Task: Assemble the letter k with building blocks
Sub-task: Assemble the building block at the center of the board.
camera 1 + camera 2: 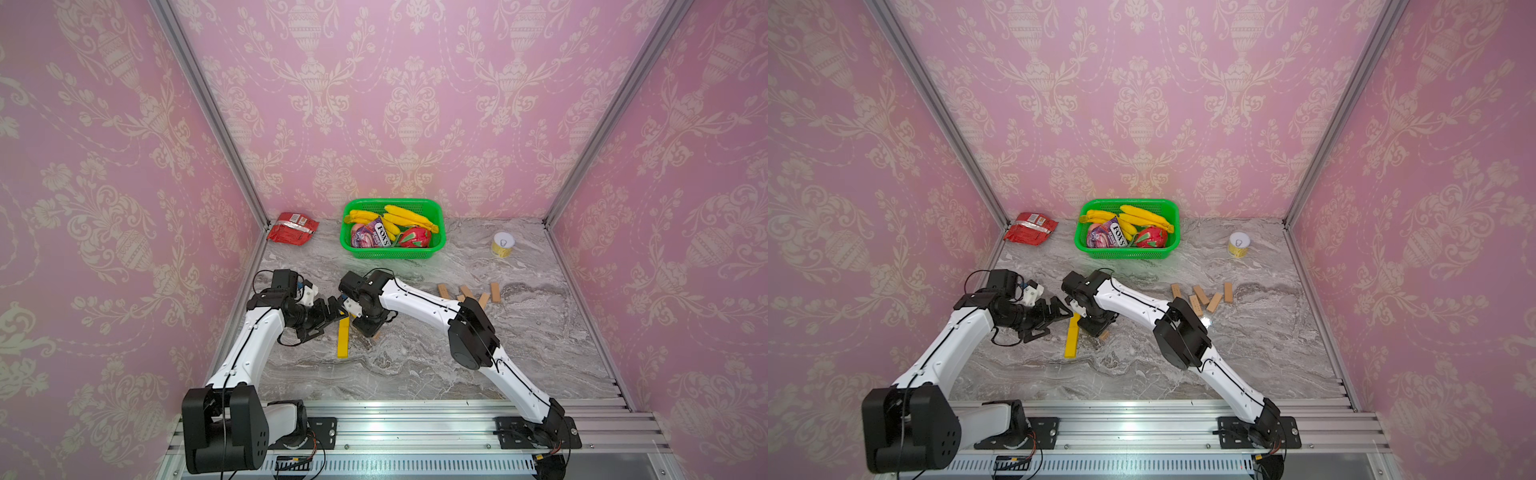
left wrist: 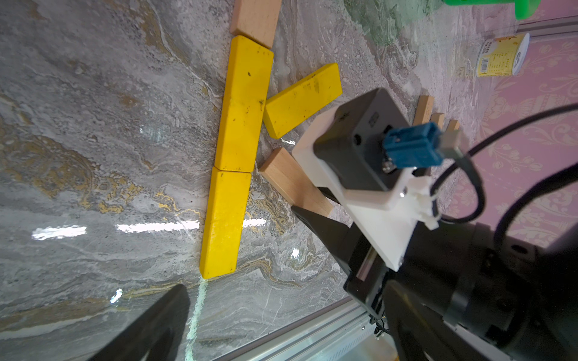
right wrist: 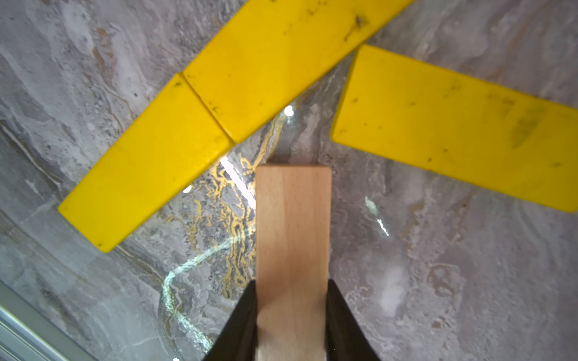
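Observation:
Two yellow building blocks (image 2: pixel 244 103) (image 2: pixel 223 222) lie end to end with a wood block (image 2: pixel 255 18) as a straight stem. A third yellow block (image 2: pixel 301 98) slants off its middle. My right gripper (image 3: pixel 292 290) is shut on a tan wood block (image 3: pixel 293 225), which points at the stem just below the slanted yellow block (image 3: pixel 453 125), its tip a short gap from the stem. In both top views the right gripper (image 1: pixel 368 328) sits low just right of the yellow stem (image 1: pixel 343 338). Beside the stem, on its left, is my left gripper (image 1: pixel 328 318), open and empty.
Several loose wood blocks (image 1: pixel 469 293) lie to the right behind the right arm. At the back stand a green basket (image 1: pixel 436 245) of bananas and packets, a red packet (image 1: pixel 292 227) and a yellow can (image 1: pixel 503 244). An aluminium rail runs along the front edge.

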`<state>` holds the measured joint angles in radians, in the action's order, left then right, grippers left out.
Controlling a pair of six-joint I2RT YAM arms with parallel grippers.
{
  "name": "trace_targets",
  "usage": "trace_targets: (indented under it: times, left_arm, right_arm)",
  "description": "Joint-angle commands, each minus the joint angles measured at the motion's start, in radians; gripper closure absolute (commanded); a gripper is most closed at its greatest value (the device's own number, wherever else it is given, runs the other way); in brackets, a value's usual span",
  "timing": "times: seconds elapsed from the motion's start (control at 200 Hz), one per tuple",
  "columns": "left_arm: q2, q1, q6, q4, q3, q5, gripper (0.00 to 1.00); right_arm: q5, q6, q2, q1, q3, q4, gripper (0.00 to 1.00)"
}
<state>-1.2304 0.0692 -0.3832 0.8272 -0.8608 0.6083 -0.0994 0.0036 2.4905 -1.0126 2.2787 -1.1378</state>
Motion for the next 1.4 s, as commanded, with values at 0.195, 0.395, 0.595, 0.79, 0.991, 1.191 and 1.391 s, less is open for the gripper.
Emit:
trace_targets:
  times: [0.195,0.395,0.595,0.79,0.991,1.191,1.391]
  left_arm:
    - [0.006,0.006,0.013,-0.008,0.014,0.022,0.01]
    - [0.012,0.006,0.012,-0.011,0.017,0.022,0.01]
    - [0.012,0.006,0.010,-0.013,0.018,0.022,0.01]
    - [0.008,0.006,0.010,-0.017,0.020,0.024,0.01]
    - [0.009,0.006,0.010,-0.019,0.022,0.025,0.01]
    - [0.008,0.006,0.009,-0.022,0.022,0.027,0.01]
    - [0.006,0.006,0.009,-0.023,0.023,0.027,0.01]
  right_arm:
    - [-0.027,-0.019,0.071,0.008,0.065,-0.093,0.72]
    - [-0.025,-0.019,0.073,0.006,0.063,-0.094,0.71]
    - [-0.012,-0.017,0.091,0.002,0.088,-0.111,0.71]
    - [-0.022,-0.022,0.121,0.000,0.135,-0.146,0.70]
    - [-0.020,-0.020,0.129,-0.001,0.148,-0.148,0.70]
    - [-0.020,-0.025,0.154,-0.003,0.187,-0.173,0.70]
    - [-0.024,-0.032,0.159,-0.007,0.198,-0.175,0.70]
